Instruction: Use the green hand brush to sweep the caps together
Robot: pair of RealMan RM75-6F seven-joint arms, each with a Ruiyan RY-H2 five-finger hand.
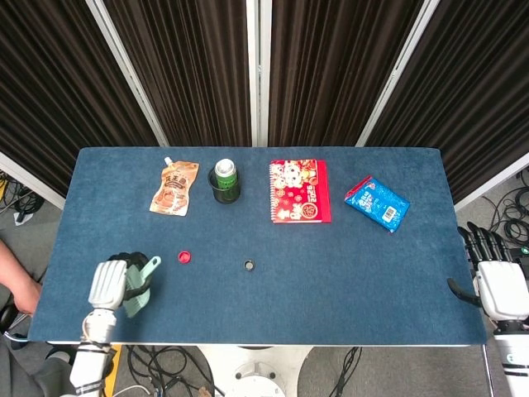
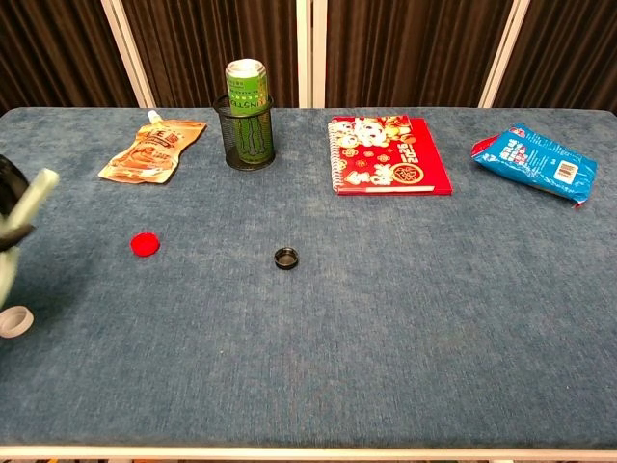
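- A blue table (image 1: pixel 331 281) stands before dark curtains (image 1: pixel 198 74).
- Nearest, at the table's front left corner, the left hand (image 1: pixel 110 284) grips the green brush (image 1: pixel 142 285), fingers wrapped round it; the handle tip points up and to the right. In the chest view only the handle (image 2: pixel 29 204) and a dark bit of the hand show at the left edge.
- Just beside it, at the chest view's left edge, lies a white cap (image 2: pixel 13 321); the head view hides it under the hand and brush.
- Off the table's right front corner, the right hand (image 1: pixel 496 277) holds nothing, its fingers straight and slightly apart.
- Further in, a red cap (image 1: pixel 184 257) lies right of the brush, apart from it.
- A black cap (image 1: pixel 249 265) lies near the table's middle, well apart from the red one.
- Toward the back, left to right: an orange pouch (image 1: pixel 174 188) lying flat, a green can (image 1: pixel 226 173) upright in a black mesh cup (image 1: pixel 224 188), a red notebook (image 1: pixel 299 191), and a blue packet (image 1: pixel 378 203).
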